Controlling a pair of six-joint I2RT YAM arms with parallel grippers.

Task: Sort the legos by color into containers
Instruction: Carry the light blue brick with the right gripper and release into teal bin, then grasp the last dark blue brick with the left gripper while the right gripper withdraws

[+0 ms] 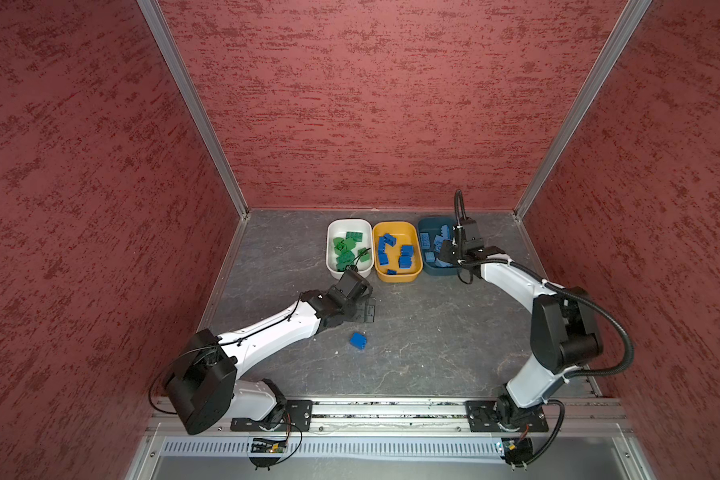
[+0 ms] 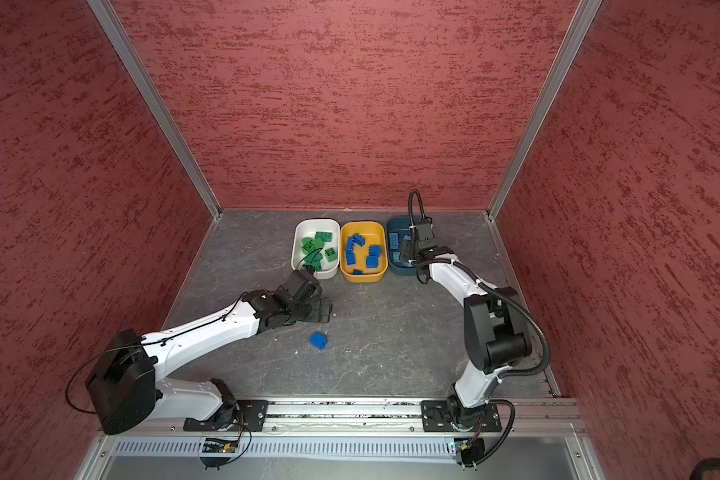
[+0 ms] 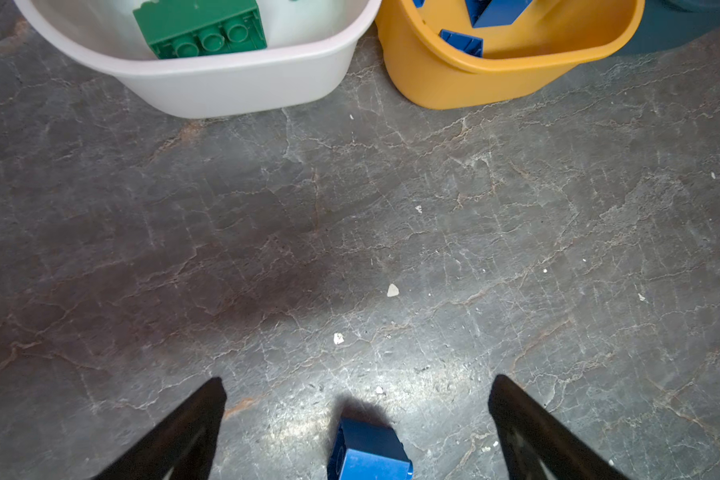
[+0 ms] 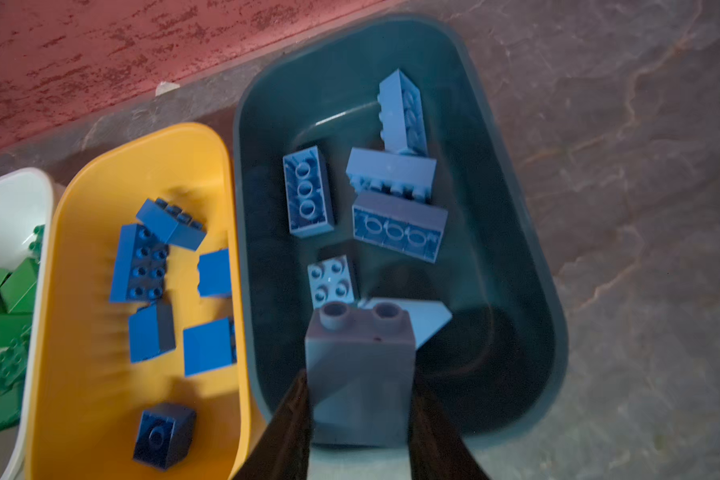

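The right gripper point(image 4: 360, 399) clamps a light blue sloped plastic brick point(image 4: 358, 349) above the dark teal plastic tub point(image 4: 516, 216), where other light blue bricks point(image 4: 308, 191) lie. The left gripper point(image 3: 358, 381) gapes wide well above the grey stone-patterned table point(image 3: 516, 249). A dark blue studded plastic brick point(image 3: 368, 451) lies on the table below its jaws and nearer the robot's base, touching neither.

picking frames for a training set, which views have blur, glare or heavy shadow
Right wrist view: motion-smeared, worst over the yellow tub and its dark blue bricks; the light blue brick in the right hand looks grey in shadow. Left wrist view: sharp, with a glare patch on the table by the loose dark blue brick and a shadow mid-frame. Both top views: clear, evenly lit.
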